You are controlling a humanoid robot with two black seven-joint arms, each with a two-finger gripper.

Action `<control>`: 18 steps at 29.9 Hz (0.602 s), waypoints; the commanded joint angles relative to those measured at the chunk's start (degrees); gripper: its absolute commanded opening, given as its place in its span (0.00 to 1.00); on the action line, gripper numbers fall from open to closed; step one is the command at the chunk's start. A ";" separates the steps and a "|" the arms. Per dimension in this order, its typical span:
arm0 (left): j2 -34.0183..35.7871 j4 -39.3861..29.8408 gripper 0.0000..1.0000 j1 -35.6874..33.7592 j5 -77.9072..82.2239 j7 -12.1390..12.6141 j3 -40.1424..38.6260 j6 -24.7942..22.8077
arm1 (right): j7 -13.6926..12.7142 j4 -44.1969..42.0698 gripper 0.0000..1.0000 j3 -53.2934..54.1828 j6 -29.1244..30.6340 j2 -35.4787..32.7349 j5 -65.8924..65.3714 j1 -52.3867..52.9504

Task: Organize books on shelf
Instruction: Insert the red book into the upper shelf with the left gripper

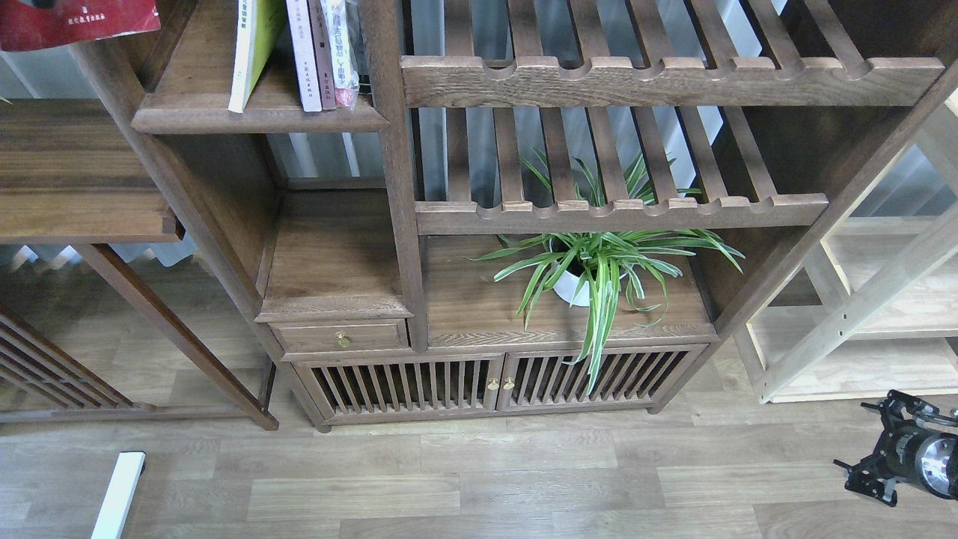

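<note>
— Dark-brown wood up top: how many books stand on the shelf [262, 116]?

— Four upright: a white one with a yellow-green cover [254, 45], a pale lavender-white one [303, 52], a thin brown-spined one [323, 52] touching it, and a plastic-wrapped one [343, 52] against the post. A fifth, the red book [75, 21], shows only as a corner at the top left edge, off the board and above it.

— Grippers?

— One in view. The right gripper [891, 449] sits low at the right edge over the plank floor [486, 479], pointing left, dark and seen nearly end-on. Its fingers are parted. Nothing shows between them. The left one is out of the frame, so I cannot say what carries the red book.

— Where do the books lie from those fingers?

— Far up and to the left, well apart, with the whole cabinet between. One potted plant [599, 269] stands up and left of the fingers, under two slatted racks [621, 213].

— Open room?

— Bare board lies left of the yellow-green book, out to the rounded front lip's left end. Bare floor stretches left of the fingers; the pale rack [861, 359] stands just above them.
</note>
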 commanded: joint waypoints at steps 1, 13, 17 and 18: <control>-3.40 1.90 0.00 -0.31 4.54 0.00 0.05 1.23 | 0.00 -0.01 1.00 0.00 0.00 -0.06 0.09 -0.02; -15.00 8.85 0.00 -0.93 15.44 -0.71 0.14 4.39 | 0.00 0.17 1.00 0.00 -0.09 -0.41 0.09 -0.02; -19.48 11.39 0.00 -1.01 18.34 -1.76 0.14 6.76 | 0.00 0.17 1.00 0.09 -0.09 -0.85 0.09 -0.02; -20.36 11.84 0.00 -1.01 18.61 -1.94 0.23 7.29 | 0.00 0.17 1.00 0.09 0.00 -0.85 0.09 -0.02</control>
